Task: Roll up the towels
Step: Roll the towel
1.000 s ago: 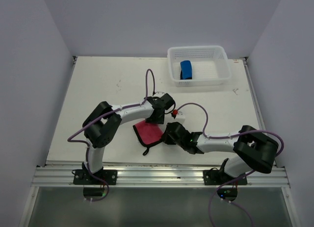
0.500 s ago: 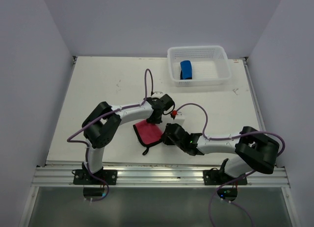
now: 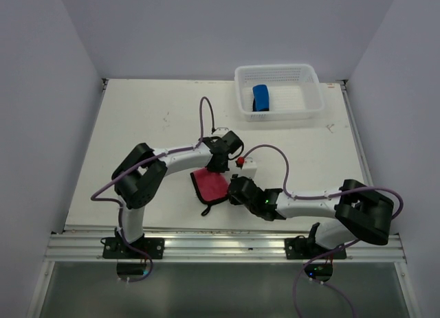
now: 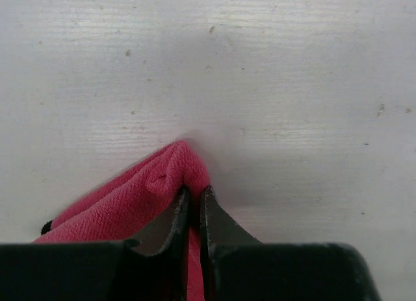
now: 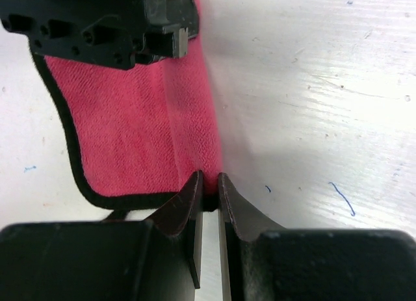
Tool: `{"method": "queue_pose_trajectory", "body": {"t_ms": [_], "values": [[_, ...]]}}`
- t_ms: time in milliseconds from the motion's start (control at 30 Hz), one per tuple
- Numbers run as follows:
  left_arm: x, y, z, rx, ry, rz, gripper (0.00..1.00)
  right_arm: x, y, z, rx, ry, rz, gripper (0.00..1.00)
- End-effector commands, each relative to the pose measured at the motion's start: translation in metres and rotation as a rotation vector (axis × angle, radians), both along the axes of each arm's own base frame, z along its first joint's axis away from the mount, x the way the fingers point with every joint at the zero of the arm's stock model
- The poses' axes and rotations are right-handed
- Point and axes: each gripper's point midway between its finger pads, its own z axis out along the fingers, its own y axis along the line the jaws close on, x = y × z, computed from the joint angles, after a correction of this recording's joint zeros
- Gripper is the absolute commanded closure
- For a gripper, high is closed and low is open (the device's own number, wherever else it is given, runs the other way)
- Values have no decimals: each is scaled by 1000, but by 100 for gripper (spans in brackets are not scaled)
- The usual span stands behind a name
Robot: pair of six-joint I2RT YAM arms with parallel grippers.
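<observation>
your left gripper (image 4: 194, 202) is pinched shut on a raised fold of the pink-red towel (image 4: 123, 207), your right gripper (image 5: 208, 189) nips that towel's near edge, the cloth lies mid-table (image 3: 137, 126) between both arms, and the white mesh basket (image 3: 295, 112) at the far right holds the blue towel (image 3: 260, 98).

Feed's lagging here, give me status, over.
Left gripper and right gripper both shut on pink towel. Blue towel rolled, in basket. Nothing blocking.
</observation>
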Motion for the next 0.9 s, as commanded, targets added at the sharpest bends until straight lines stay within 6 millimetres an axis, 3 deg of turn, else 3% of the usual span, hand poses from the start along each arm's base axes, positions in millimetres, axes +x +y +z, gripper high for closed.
{"method": "queue_pose_trajectory", "body": {"t_ms": [0, 333, 567, 633, 867], "values": [[32, -5, -8, -156, -86, 62, 100, -18, -25, -6, -180, -10, 48, 100], [61, -25, 26, -404, -211, -6, 100, -27, -25, 19, -430, -141, 112, 100], [60, -32, 28, -527, -239, -77, 100, -37, -28, 12, -698, -136, 203, 100], [63, -34, 37, -572, -274, -89, 100, -38, -21, 16, -735, -145, 217, 100], [58, -29, 41, -662, -294, -148, 100, -53, -10, 11, -966, -196, 359, 100]]}}
